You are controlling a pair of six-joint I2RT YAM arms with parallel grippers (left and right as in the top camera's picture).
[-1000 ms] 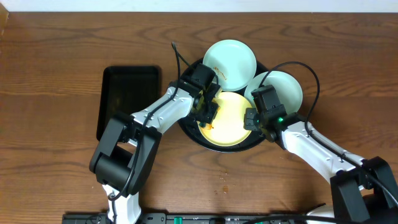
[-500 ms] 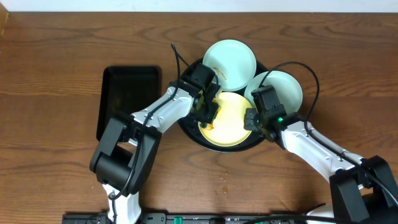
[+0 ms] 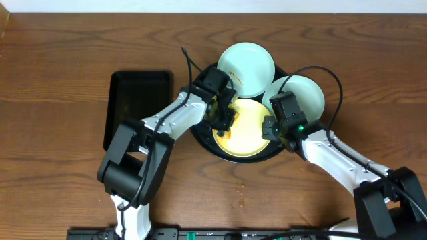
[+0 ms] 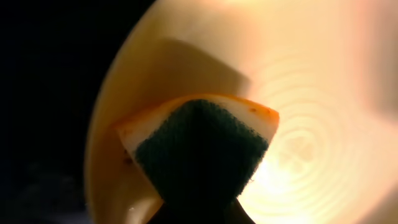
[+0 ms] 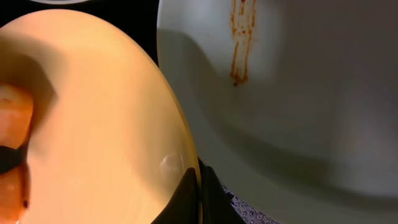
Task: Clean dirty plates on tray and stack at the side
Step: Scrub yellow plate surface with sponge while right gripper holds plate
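here we go, crowded in the middle: the round tray (image 3: 203, 143) sits mid-table with the yellow plate (image 3: 248, 137) flat inside it. the left gripper (image 3: 224, 127) is down on that plate's left half, jaws pinched on a sponge (image 4: 199, 146), green scouring face toward the wrist camera, orange edge behind it, pressed to the yellow surface. the left wrist block hides the plate's upper left part.

over on the other side, the right gripper (image 3: 269, 129) is clamped on the yellow plate's right rim, with its dark fingertips (image 5: 186, 202) pressed together right at that edge.

the far mint plate (image 3: 247, 65) overhangs the tray's far rim, with a thin brown smear running down its inside. the right mint plate (image 3: 305, 93) overhangs the right rim, just beside the yellow one. a black cable (image 3: 330, 73) loops across that plate from the right arm.

off to the left, well apart, a rectangular tray (image 3: 137, 107) lies on the tabletop (image 3: 60, 80).

the count: three plates, two mint and one yellow, two trays, one sponge.
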